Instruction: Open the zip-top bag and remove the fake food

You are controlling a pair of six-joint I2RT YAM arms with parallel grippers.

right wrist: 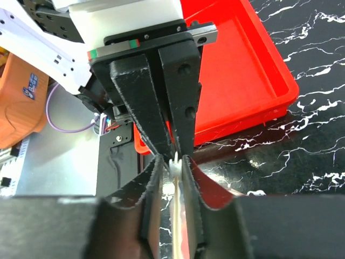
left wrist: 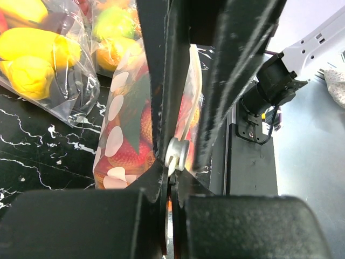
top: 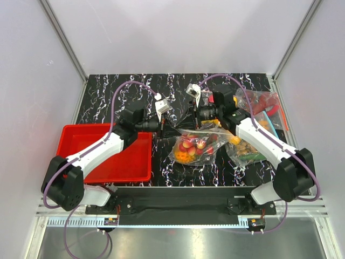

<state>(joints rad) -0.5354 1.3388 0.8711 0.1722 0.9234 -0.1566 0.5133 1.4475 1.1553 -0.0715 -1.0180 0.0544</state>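
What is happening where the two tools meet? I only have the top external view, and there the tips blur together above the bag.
Observer: The left wrist view shows the left tool shut on the top edge of the zip-top bag, film pinched between its fingers.
Reviewer: And the right one?
Observer: In its own wrist view the right tool faces the left tip to tip, a white strip of the bag's edge between its fingers; whether they press it I cannot tell.
Reviewer: Is the mouth open?
Observer: No opening shows up close; the fake food sits behind the dotted film below the left tool.
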